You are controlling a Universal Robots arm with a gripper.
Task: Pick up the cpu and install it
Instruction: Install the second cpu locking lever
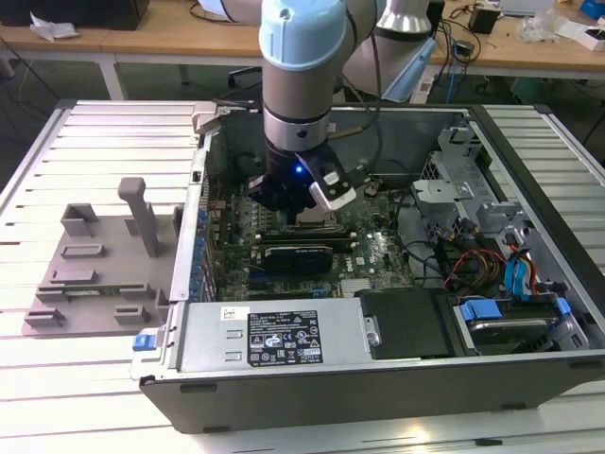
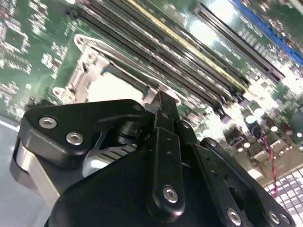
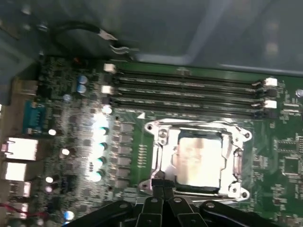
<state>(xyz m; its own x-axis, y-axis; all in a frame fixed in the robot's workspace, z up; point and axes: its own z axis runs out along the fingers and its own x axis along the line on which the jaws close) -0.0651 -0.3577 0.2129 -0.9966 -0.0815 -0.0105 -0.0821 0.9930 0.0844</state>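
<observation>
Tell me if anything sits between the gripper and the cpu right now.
Nothing visible does. In the first wrist view the cpu lies in its socket frame on the motherboard, its shiny top uncovered, and the gripper hangs at the frame's edge beside it.

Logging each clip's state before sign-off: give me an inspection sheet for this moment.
Surface: white slatted metal table carrying an open grey computer case.
Job's things: small square silvery-topped cpu lies inside the metal socket frame on the green motherboard.
Clutter: grey plastic tray with blocks at the exterior view's left.
Grippers: black pincer low at the socket's edge, shut, holding nothing.
Cables: coloured bundle inside the case.
Surroundings: wooden benches behind.
</observation>
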